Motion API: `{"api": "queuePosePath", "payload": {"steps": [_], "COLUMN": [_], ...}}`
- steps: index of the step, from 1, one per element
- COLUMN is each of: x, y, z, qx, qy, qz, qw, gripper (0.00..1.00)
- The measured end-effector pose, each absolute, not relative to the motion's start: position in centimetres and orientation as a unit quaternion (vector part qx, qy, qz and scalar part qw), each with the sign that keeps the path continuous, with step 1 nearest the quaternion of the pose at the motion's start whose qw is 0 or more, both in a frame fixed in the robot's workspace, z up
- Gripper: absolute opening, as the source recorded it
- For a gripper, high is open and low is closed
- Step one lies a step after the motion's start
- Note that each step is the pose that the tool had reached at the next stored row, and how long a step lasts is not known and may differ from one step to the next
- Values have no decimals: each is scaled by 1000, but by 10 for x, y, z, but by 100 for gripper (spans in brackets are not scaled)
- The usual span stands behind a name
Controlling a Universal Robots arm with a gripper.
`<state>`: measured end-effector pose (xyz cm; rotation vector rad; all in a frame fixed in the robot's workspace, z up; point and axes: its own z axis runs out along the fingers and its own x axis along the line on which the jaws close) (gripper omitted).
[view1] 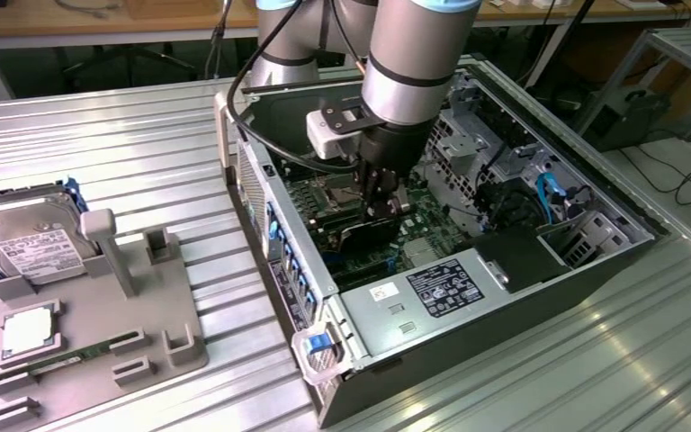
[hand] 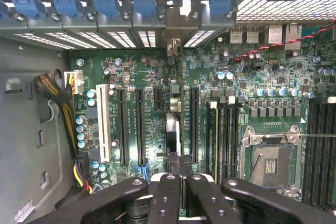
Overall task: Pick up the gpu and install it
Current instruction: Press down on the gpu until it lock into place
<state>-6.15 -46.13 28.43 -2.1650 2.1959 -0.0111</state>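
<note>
The gpu (view1: 363,239) stands on edge in a motherboard slot inside the open computer case (view1: 358,333). In the wrist view the gpu (hand: 174,129) is a thin dark strip running from its metal bracket end at the rear slots toward the fingers. My gripper (view1: 384,211) reaches down into the case directly over the card's upper edge. In the wrist view my gripper (hand: 181,178) is shut, with the black fingers (hand: 168,192) pressed together just above that edge. I cannot tell whether the card's edge is pinched between them.
A grey holder (view1: 141,306) on the exterior view's left carries a silver hard drive (view1: 28,243), a processor (view1: 28,328) and a memory stick (view1: 76,355). Inside the case are empty expansion slots (hand: 139,124), a processor socket (hand: 273,161) and cable bundles (hand: 63,108).
</note>
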Motion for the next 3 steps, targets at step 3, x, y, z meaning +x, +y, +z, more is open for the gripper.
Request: {"api": "queuePosePath", "payload": {"steps": [3], "x": [-62], "y": [-461], "z": [284], "qx": [-702], "qy": [712], "qz": [-4], "qw": [29], "gripper": [11]}}
